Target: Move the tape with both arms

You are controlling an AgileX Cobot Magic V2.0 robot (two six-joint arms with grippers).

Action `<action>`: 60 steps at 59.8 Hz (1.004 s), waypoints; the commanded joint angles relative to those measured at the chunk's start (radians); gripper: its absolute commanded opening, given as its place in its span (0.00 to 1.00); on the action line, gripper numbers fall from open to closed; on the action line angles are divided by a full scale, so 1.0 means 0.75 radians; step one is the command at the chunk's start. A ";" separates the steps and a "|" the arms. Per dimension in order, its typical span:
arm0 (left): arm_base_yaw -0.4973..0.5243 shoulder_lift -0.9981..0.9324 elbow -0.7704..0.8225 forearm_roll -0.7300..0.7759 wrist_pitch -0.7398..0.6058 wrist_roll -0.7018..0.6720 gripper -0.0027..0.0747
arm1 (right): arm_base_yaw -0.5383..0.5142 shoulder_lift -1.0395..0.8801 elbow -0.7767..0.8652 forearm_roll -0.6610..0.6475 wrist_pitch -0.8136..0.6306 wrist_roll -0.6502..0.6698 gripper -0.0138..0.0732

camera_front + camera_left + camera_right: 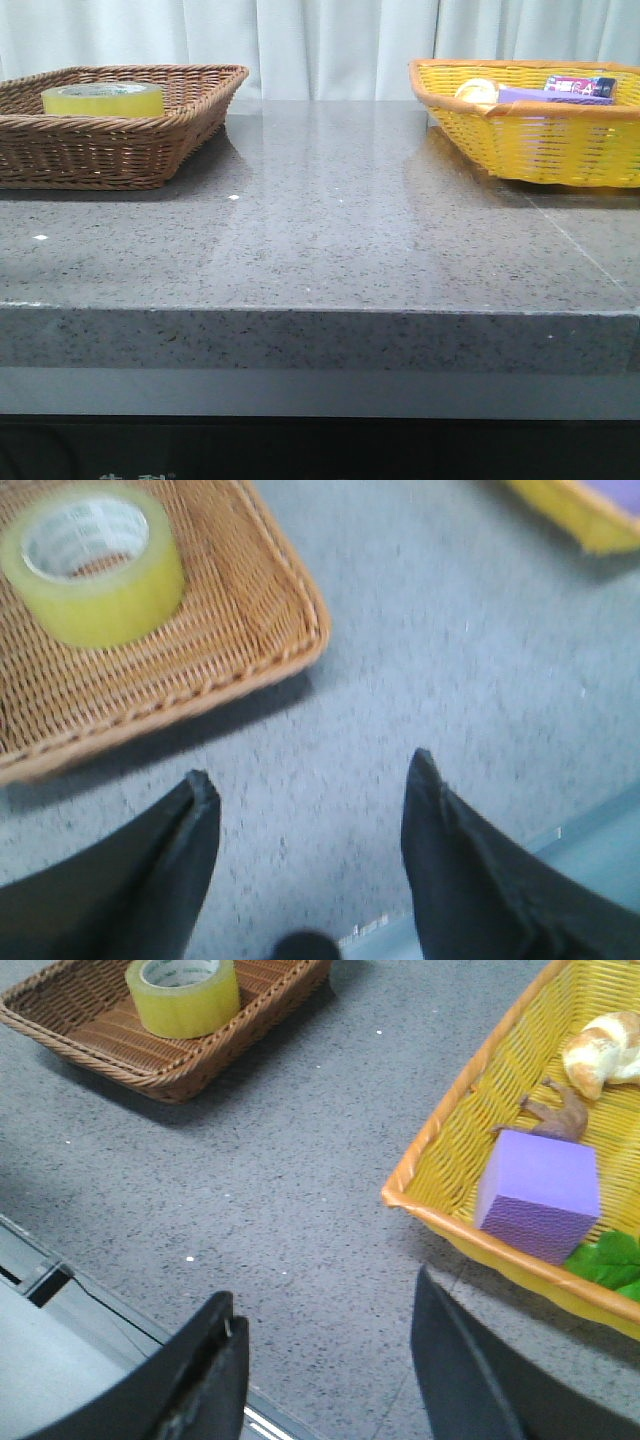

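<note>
Tape (103, 99) is seen lying flat in the brown basket (150, 150), at about ten o'clock on the counter (330, 220), with its hole facing up. The yellow basket (540, 140) is set at two o'clock, well apart. The left claw (310, 780) is held open over bare counter near the brown basket, with nothing in it. The right claw (325, 1310) is open and empty too. For a good pick, the left claw should be brought over the roll, and one finger should be slipped into the hole so the wall is pinched

Glossy tape (103, 99), woven wicker basket (120, 150)
</note>
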 commanded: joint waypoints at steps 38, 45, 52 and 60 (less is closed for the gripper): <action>-0.012 -0.075 0.017 -0.025 -0.209 -0.052 0.03 | -0.002 -0.002 -0.034 -0.122 -0.030 0.064 0.07; -0.012 -0.075 0.017 -0.057 -0.199 -0.052 0.01 | -0.002 -0.002 -0.034 -0.122 -0.028 0.064 0.08; -0.012 -0.075 0.017 -0.057 -0.199 -0.052 0.01 | -0.002 -0.002 -0.034 -0.122 -0.029 0.064 0.08; -0.012 -0.075 0.017 -0.057 -0.199 -0.052 0.01 | -0.002 -0.002 -0.034 -0.122 -0.029 0.064 0.08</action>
